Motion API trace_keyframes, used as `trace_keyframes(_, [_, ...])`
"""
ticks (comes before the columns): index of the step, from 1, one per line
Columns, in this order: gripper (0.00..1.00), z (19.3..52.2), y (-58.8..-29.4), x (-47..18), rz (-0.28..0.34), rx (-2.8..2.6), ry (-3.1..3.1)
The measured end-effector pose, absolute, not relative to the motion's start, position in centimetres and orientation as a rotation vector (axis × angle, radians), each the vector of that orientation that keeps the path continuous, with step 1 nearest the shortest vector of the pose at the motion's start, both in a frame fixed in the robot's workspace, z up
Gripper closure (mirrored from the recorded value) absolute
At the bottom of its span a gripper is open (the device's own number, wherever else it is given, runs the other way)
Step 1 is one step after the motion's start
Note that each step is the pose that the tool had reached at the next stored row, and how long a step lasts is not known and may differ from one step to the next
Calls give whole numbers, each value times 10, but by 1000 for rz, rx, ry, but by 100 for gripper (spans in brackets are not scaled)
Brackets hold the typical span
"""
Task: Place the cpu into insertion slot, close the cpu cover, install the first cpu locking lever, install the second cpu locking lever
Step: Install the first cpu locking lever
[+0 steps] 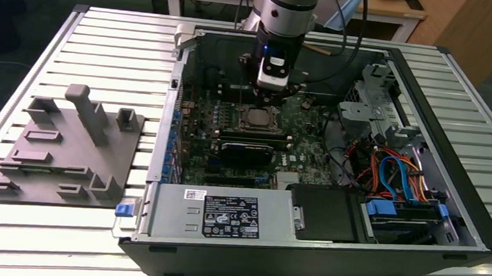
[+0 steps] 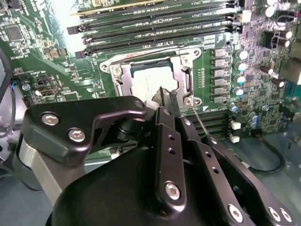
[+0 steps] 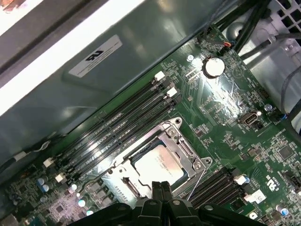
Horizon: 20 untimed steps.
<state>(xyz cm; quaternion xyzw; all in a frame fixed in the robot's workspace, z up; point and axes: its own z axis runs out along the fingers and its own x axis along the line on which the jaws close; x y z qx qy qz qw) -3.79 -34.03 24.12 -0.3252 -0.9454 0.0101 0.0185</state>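
The cpu (image 2: 153,81) (image 3: 159,162) lies flat in the insertion slot (image 1: 259,118) on the green motherboard, its dull silver top showing. The silvery cpu cover (image 2: 184,80) (image 3: 182,147) lies down around it, framing the chip through its window. My gripper (image 2: 164,95) (image 3: 161,187) (image 1: 268,96) hangs just above the socket's edge with its black fingers pressed together and nothing visible between them. A thin metal locking lever (image 2: 201,123) (image 3: 194,183) slants up beside the fingertips, at the socket's side.
Long black memory slots (image 2: 155,28) (image 3: 117,127) run beside the socket. The open computer case holds a grey power-supply box (image 1: 215,216), a drive bay (image 1: 404,215) and coloured cables (image 1: 393,176). A grey fixture plate (image 1: 66,146) lies on the slatted table at the exterior view's left.
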Motion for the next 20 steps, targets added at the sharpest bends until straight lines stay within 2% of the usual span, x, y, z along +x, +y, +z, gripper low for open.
trace_keyframes(20, [90,240,-341,-39,13,-676,-3058])
